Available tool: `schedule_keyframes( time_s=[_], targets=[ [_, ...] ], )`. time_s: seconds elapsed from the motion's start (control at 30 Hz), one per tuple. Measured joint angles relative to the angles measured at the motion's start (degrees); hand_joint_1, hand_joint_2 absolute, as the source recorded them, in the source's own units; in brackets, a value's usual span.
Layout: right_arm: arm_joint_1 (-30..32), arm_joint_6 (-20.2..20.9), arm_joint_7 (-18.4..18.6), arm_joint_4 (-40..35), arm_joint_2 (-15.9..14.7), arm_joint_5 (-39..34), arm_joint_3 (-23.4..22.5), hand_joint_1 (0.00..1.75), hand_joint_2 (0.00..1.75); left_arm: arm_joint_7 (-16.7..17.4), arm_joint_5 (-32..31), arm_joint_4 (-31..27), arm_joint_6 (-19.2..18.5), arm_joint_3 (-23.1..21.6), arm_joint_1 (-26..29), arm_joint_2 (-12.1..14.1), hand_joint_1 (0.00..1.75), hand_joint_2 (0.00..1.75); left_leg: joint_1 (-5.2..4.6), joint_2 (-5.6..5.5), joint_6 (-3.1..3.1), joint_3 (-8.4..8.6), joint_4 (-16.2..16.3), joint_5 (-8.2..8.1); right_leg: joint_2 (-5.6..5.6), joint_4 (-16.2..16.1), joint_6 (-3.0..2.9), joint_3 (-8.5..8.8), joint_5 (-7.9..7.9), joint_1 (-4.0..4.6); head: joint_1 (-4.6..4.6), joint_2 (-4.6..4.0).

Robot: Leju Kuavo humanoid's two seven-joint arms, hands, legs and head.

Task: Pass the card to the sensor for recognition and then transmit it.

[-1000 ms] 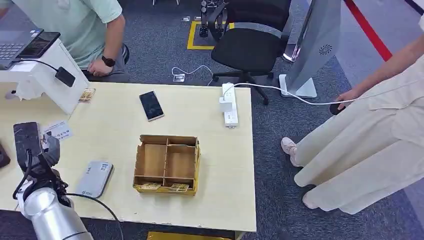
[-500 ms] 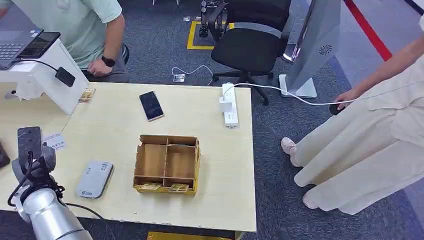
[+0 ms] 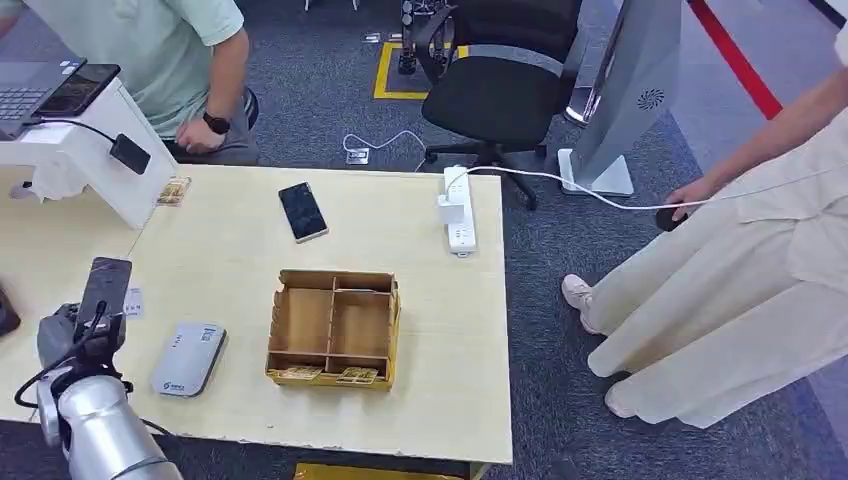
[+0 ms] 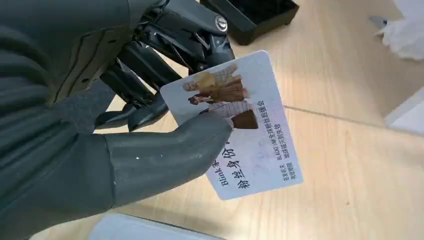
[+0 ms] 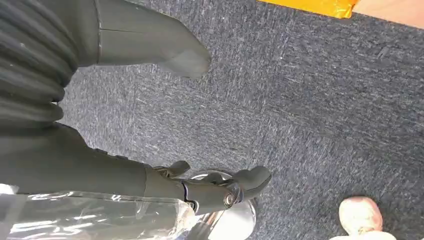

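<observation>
card [image 4: 240, 130], white with a printed picture of people and dark lettering, is pinched between the thumb and dark fingers of the left hand [image 4: 125, 125] above the pale wooden table [image 3: 250, 250], near a grey sensor pad [image 3: 188, 357]. from the head view the arm hides most of it, leaving a white corner, while the left wrist view shows most of its face. right hand [image 5: 165, 120] hangs over carpet, fingers apart, holding nothing.

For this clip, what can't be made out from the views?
- Card, left wrist view: the left robot hand holds it; its thumb covers part of the print.
- Card, head view: mostly behind the robot hand.
- Cards in the box, head view: too small to read.
- Laptop, head view: cut by the edge.
</observation>
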Motion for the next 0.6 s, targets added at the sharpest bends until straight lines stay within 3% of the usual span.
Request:
schedule_keyframes(
  time_s=[0.27,0.6],
  targets=[
    [0.6,0.5,2.7,-4.4,0.5,-0.6,-0.3,0.00,1.75,-3.8,-3.2,-3.0,-7.1,-1.0,5.6,0.3,1.75,1.75,-0.01,0.02,0.00,0.01,0.0,-0.01,0.04,0.0,0.01,-0.03,-0.01,-0.01,-0.04,0.00],
    [0.7,1.2,2.5,-6.4,0.9,0.0,-1.1,0.00,1.75,-2.3,-3.4,-7.8,-10.8,-4.4,12.1,0.4,1.75,1.75,-0.01,0.03,0.00,0.01,0.0,-0.01,0.04,0.0,0.00,-0.01,0.00,-0.01,-0.04,0.00]
  ],
)
